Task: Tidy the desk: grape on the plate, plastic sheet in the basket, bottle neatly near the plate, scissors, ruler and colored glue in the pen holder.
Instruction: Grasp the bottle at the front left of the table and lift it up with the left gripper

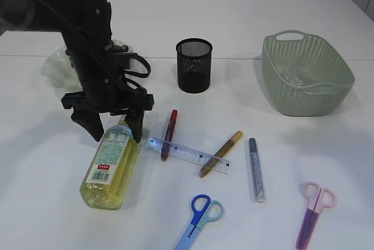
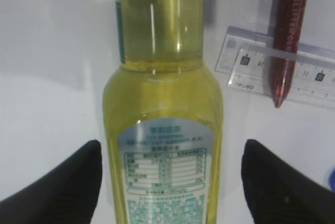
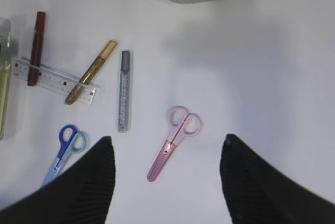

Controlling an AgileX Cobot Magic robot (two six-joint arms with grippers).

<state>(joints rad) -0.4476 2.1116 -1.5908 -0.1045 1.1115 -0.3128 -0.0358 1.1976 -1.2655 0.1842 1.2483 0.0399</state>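
A bottle point(image 1: 108, 165) of yellow liquid lies on its side on the white table, cap pointing away. My left gripper point(image 1: 115, 134) is open, with a finger on each side of the bottle's upper body and not touching it; the left wrist view point(image 2: 171, 142) shows clear gaps beside the bottle point(image 2: 162, 103). A clear ruler point(image 1: 187, 155) lies over a red glue pen point(image 1: 169, 134) and a gold glue pen point(image 1: 221, 153). A silver glue pen point(image 1: 256, 169), blue scissors point(image 1: 198, 221) and pink scissors point(image 1: 314, 206) lie nearby. My right gripper point(image 3: 167, 136) is open and empty, high above the pink scissors point(image 3: 175, 143).
A black mesh pen holder point(image 1: 194, 65) stands at the back centre. A green basket point(image 1: 333, 95) at the back right holds a clear plastic sheet point(image 1: 295, 75). A pale green plate point(image 1: 54, 69) sits at the back left, partly hidden by my left arm.
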